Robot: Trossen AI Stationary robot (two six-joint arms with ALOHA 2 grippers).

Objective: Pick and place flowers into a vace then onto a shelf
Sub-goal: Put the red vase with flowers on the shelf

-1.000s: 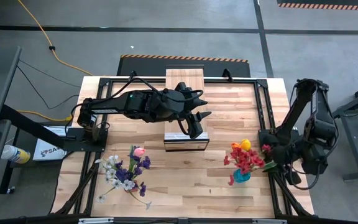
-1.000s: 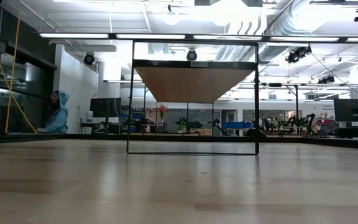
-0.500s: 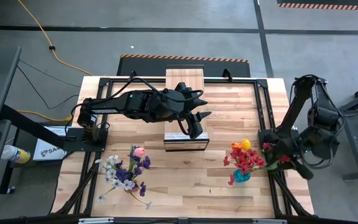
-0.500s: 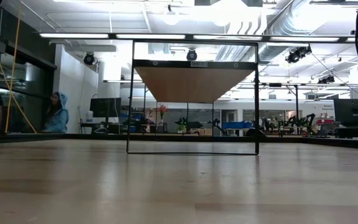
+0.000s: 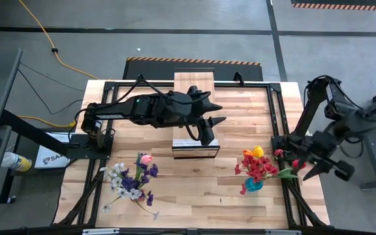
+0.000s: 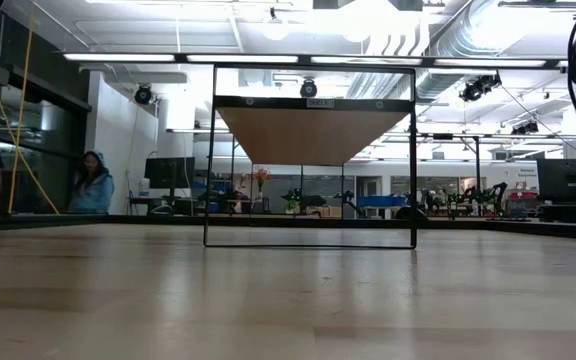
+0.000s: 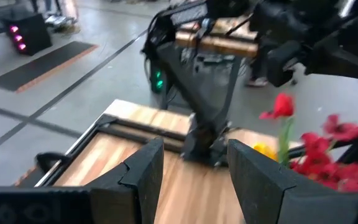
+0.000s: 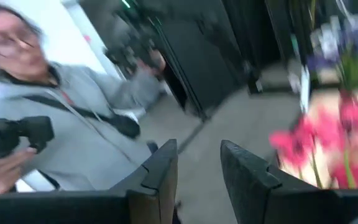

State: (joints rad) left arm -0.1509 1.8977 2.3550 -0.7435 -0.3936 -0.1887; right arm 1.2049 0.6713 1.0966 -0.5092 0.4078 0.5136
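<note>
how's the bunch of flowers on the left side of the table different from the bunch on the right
The left bunch is mostly purple and white sprays with one pink tulip; the right bunch is mostly red, with orange and yellow tulips. The right bunch stands in a blue vase; a reddish vase shows under the left bunch. Both sit on the table with nothing gripping them.

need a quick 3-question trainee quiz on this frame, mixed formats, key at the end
1. True or false: the purple and white flowers stand in a vase.
2. The left gripper hangs above: A the shelf; B a box; C the floor.
3. Which flowers are in the blue vase?
Key: 1 true, they stand in a vase. 2 A. 3 the red flowers, with an orange and a yellow one among them.
</note>
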